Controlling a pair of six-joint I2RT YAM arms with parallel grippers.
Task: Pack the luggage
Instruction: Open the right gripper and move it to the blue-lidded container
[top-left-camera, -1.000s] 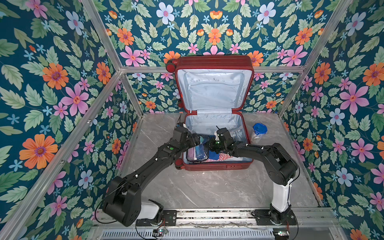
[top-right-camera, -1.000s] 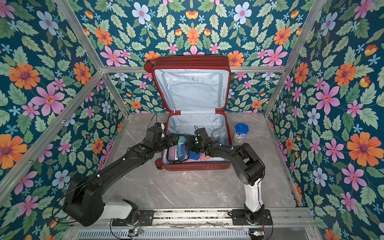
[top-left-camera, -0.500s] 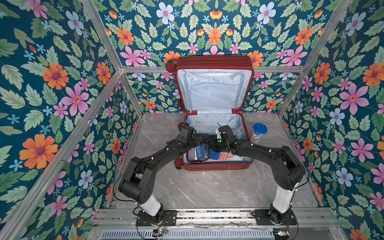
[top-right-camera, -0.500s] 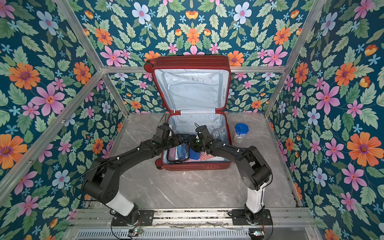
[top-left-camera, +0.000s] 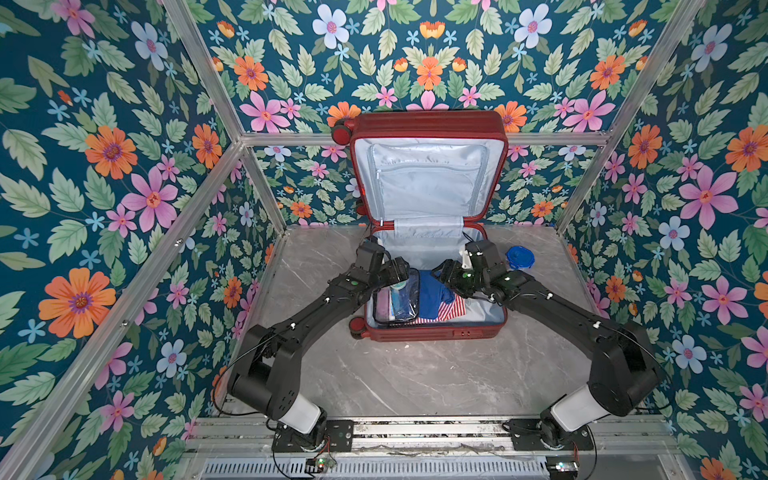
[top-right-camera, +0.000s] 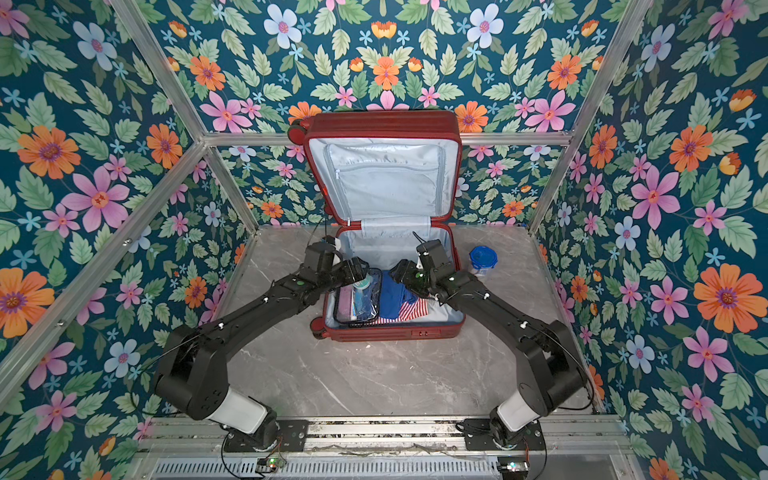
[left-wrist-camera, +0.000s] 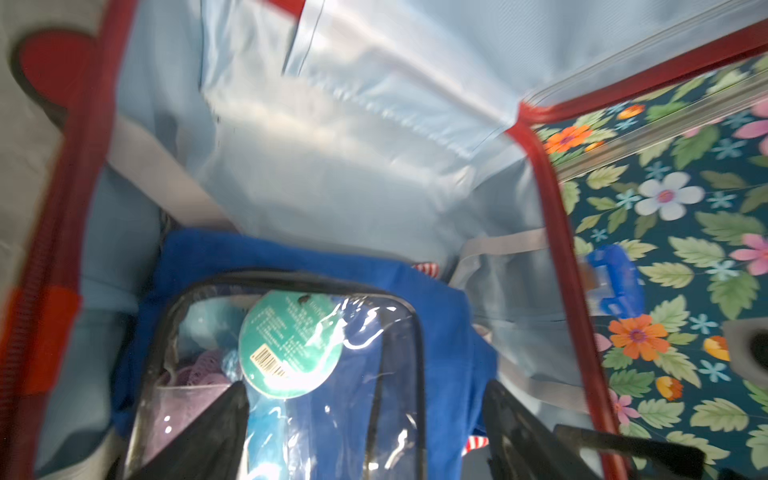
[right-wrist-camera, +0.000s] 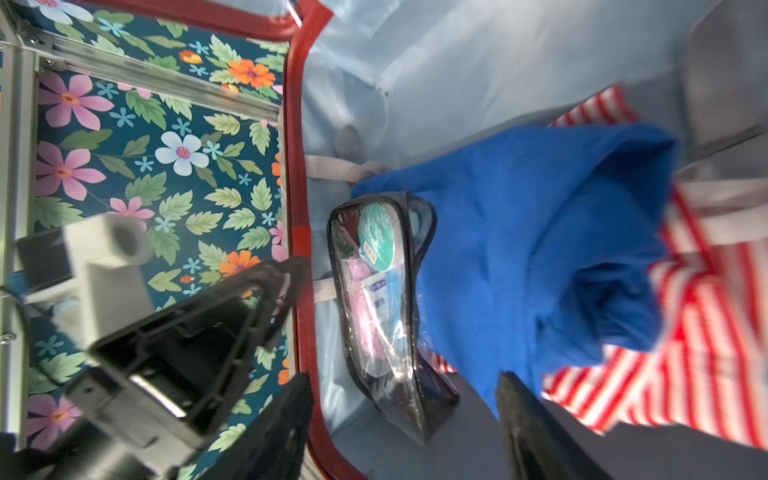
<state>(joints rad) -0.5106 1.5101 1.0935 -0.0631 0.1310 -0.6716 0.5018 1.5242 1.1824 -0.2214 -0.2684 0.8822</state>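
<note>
Centre frame, the suitcase (top-left-camera: 428, 124) lies open, lid up against the back wall. The left claw (top-left-camera: 400, 271) hovers wide over the clear pouch (top-left-camera: 392, 301), with blue cloth (top-left-camera: 432, 291) beside it, and the right claw (top-left-camera: 442, 272) gapes empty above. Packing looks midway. Next is probably the blue-lidded jar (top-left-camera: 519, 257) at right, standing on the grey marble table (top-left-camera: 415, 374), floral walls all round.

The top views are evenly lit and sharp; the wrist views are blurred, with glare on the clear pouch (left-wrist-camera: 365, 374).
</note>
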